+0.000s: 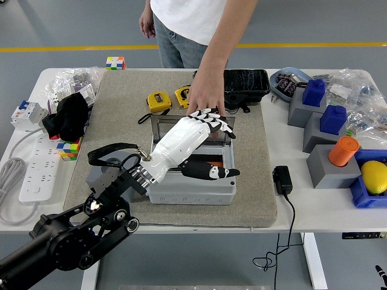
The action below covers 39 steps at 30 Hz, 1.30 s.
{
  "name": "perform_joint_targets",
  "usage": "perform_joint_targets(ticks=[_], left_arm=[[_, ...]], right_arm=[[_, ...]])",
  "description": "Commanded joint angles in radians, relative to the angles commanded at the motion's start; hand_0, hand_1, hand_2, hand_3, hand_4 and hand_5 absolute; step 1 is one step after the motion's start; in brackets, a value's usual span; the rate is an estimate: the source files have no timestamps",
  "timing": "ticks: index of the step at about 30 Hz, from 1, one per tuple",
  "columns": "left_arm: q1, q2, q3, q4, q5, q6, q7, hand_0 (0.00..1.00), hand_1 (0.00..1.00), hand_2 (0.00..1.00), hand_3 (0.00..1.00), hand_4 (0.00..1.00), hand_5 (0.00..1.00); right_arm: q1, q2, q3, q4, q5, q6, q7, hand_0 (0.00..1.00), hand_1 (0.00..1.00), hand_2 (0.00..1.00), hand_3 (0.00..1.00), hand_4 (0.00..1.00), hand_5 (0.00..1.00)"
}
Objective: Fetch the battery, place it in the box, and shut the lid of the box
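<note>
Reaching in from the lower left, left hand [199, 136] above the grey box [190, 181], white palm raised, fingers spread and holding nothing, thumb stretched out low over the opening. Only fingertips of the right hand in view, at the lower right edge.

Lying inside the box, partly hidden under that thumb: an orange battery [208, 163], only a sliver of it visible, apparently down on the floor of the box. Judged from this, fetching and placing look done.

Standing upright at the back rim, the clear lid [163, 124], not yet folded down. Fingertips of the left hand near its top edge, perhaps just touching; cannot tell for sure. Closing the lid looks like the one step left.

Pressing on the lid's far side, a person's hand [204, 96], seemingly steadying it; needs to clear before the lid can swing shut.

Lying beyond on the beige mat [121, 109]: two yellow tape measures [159, 101] and a black tray [245, 84], not part of the job. Resting apart at right on a grey block, an orange cylinder [343, 151], untouched.
</note>
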State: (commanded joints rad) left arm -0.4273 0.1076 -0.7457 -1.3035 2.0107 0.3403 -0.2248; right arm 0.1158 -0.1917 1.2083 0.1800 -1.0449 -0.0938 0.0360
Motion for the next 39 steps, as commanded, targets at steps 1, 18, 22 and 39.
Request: perform_joint_targets(ticks=[1, 18, 22, 39], left_arm=[[0.000, 0.002, -0.007, -0.015, 0.009, -0.024, 0.015, 0.677, 0.681, 0.612, 0.570, 0.998, 0.732], [-0.004, 0.031, -0.089, -0.210, -0.048, -0.142, 0.059, 0.551, 0.617, 0.576, 0.548, 0.998, 0.816], [-0.010, 0.030, -0.118, -0.209, -0.038, -0.128, 0.062, 0.552, 0.623, 0.578, 0.545, 0.998, 0.811], [0.000, 0.029, -0.378, -0.133, 0.114, -0.243, 0.251, 0.998, 0.959, 0.841, 0.794, 0.998, 0.998]], right_arm=[[0.000, 0.000, 0.000, 0.000, 0.000, 0.000, 0.000, 0.826, 0.807, 0.779, 0.817, 0.998, 0.998], [0.005, 0.002, 0.006, 0.000, -0.003, 0.001, -0.001, 0.826, 0.800, 0.779, 0.816, 0.998, 0.998], [0.007, 0.002, 0.004, 0.000, -0.002, 0.001, 0.000, 0.826, 0.799, 0.778, 0.816, 0.998, 0.998], [0.008, 0.002, 0.011, 0.000, -0.008, 0.001, -0.003, 0.825, 0.796, 0.778, 0.817, 0.998, 0.998]])
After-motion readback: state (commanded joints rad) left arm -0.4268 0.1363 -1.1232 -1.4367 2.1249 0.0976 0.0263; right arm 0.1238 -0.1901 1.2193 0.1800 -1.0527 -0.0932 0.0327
